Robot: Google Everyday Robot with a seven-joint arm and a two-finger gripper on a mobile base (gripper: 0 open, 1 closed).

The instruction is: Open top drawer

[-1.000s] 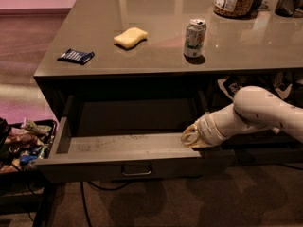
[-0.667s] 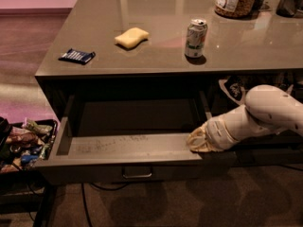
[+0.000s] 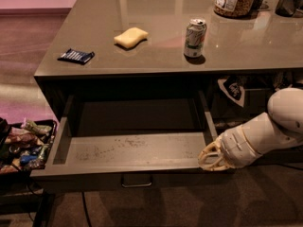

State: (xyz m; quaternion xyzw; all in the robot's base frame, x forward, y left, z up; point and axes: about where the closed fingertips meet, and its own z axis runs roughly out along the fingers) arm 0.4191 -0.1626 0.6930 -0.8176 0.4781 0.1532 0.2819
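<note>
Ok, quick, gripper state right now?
Gripper: shut; it is at the right front corner of the pulled-out top drawer.

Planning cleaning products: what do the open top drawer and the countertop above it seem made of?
The top drawer: likely painted metal, matte dark grey, thin flat walls, pale scuffed speckled floor. The countertop: smooth glossy grey, perhaps laminate, reflecting light. The end effector sits at the drawer's right front corner.

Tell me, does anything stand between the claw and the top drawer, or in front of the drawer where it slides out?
Nothing visible does. The claw sits at the front right corner of the top drawer, which stands pulled out. The tray of packets is beside its left side, not in its path.
</note>
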